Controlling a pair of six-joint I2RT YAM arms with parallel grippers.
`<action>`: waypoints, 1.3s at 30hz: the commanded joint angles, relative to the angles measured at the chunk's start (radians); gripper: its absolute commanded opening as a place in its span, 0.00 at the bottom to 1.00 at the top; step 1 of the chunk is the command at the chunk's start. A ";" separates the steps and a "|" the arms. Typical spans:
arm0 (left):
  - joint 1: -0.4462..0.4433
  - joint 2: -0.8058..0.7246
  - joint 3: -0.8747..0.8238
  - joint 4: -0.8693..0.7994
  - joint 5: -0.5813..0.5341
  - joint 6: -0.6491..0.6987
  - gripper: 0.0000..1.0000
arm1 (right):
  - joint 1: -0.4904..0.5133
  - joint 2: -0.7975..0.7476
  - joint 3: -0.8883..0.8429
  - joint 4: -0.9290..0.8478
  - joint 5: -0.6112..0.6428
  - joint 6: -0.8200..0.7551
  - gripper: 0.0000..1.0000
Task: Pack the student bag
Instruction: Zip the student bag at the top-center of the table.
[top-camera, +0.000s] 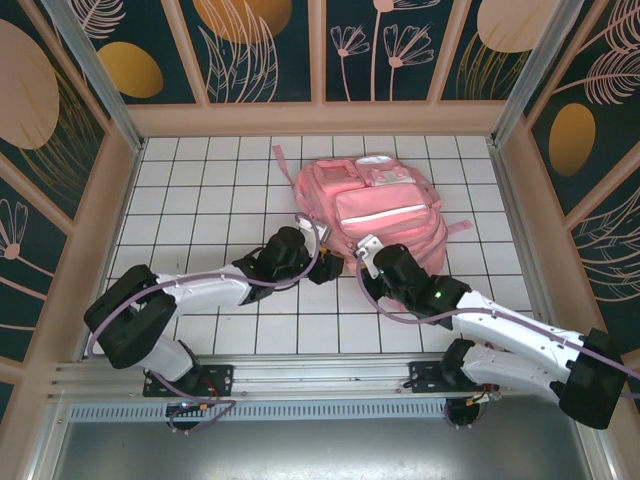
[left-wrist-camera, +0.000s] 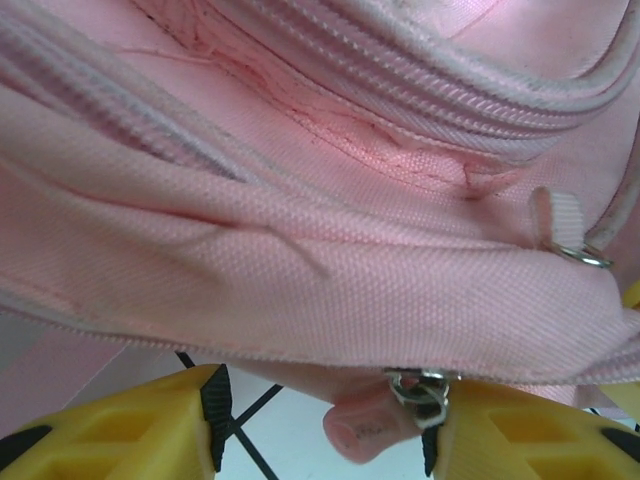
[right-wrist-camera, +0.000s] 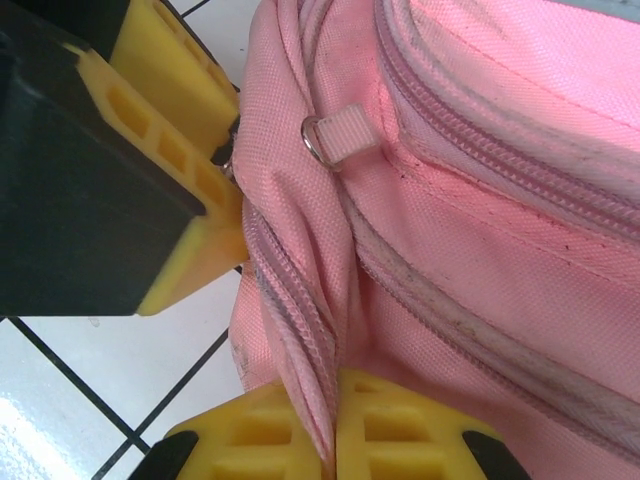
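The left gripper (left-wrist-camera: 322, 425) had its yellow fingers apart and nothing clamped. A small pink rubbery zip pull tab (left-wrist-camera: 362, 432) hung between them, close against the right-hand finger and just under its silver metal slider (left-wrist-camera: 420, 384).

Judgement: the step in hand was taking hold of that tab to work the zip. Done well, the jaws would centre on the tab, close on it alone and not on the fabric fold above, then draw along the zip line rather than away from it.

The large soft pink fabric backpack, the student bag (top-camera: 385, 205), lay flat on the white tiled table (top-camera: 200, 190), mid-table towards the far side. Both grippers were at its near edge, close together.

The right gripper (right-wrist-camera: 335, 432) had its fingers pressed together on a fold of the bag's fabric beside a zip seam. As an anchor it should hold firm, so the zip is taut.

The left wrist view gave the tab and slider, too small to make out from above. The right wrist view gave the pinched fold and a small silver ring (right-wrist-camera: 313, 138) on a pink loop. The top view gave the bag's whole lie and both arms' reach
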 joint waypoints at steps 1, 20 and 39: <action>-0.018 0.025 0.028 0.017 0.009 0.009 0.50 | -0.013 -0.039 0.067 0.098 -0.015 0.034 0.00; -0.015 -0.055 -0.064 -0.021 -0.105 0.005 0.00 | -0.027 -0.030 0.051 0.031 0.092 0.034 0.00; 0.144 0.023 -0.067 -0.041 -0.060 -0.142 0.00 | 0.041 -0.052 0.057 -0.040 0.162 0.053 0.00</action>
